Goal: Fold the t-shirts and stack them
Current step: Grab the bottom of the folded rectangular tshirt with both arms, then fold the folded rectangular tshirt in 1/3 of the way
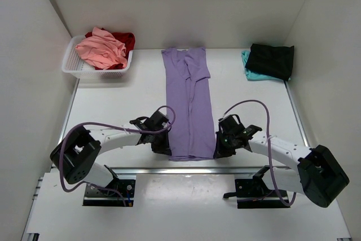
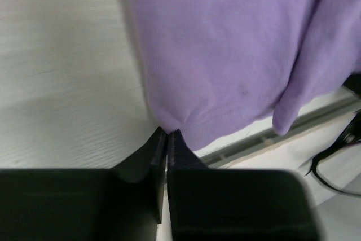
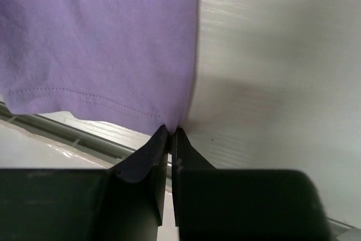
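- Left end effector [image 2: 166,135]: jaws clenched on the near-left hem corner of the purple shirt [image 1: 189,103]. A corner grip keeps the hem taut and level when raised.
- Right end effector [image 3: 171,132]: clenched on the near-right hem corner, mirroring the left. Both corners can thus travel together, probably for a hem-to-collar fold.
- Purple shirt: lies lengthwise at the centre of the bench [image 1: 113,111], collar far, sleeves turned inward to form a narrow strip, hem at the near edge.
- Surroundings: pink shirt [image 1: 101,50] and red shirt [image 1: 127,40] fill the basket [image 1: 73,70], far left. Black shirt [image 1: 272,60] rests on teal shirt [image 1: 249,70], far right.
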Motion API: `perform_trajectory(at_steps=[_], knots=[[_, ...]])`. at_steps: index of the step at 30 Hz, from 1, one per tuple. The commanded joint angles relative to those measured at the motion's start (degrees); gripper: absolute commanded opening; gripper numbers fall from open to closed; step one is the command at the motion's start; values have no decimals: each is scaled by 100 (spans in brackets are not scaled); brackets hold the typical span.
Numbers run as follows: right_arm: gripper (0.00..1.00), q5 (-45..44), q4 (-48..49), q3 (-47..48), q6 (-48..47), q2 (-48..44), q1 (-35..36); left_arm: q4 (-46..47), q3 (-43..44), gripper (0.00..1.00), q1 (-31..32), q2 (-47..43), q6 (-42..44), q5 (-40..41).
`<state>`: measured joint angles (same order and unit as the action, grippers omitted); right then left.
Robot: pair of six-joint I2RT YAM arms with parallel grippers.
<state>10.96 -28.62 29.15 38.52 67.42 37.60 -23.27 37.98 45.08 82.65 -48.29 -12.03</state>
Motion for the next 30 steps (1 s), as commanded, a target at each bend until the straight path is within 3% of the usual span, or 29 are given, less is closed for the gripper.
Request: perform_trajectory(at_steps=[1,11,16,22,30], knots=[[0,143,226,-93,-3,-35,28,16,-1,3,27,23,48,166],[0,784,-398,-322,-135,-475,308,-801,-615,0,159,-776,-57,-150],[0,1206,-925,-261,-292,-651,318,-1320,-476,0,98,-1067,-13,-457],[0,1391,-1453,800,-1091,-292,-385,-1821,726,0,-666,-830,460,-677],[0,916,-1831,3096,-2217,1421,-1447,-1998,2976,1,-1790,602,1112,-616]])
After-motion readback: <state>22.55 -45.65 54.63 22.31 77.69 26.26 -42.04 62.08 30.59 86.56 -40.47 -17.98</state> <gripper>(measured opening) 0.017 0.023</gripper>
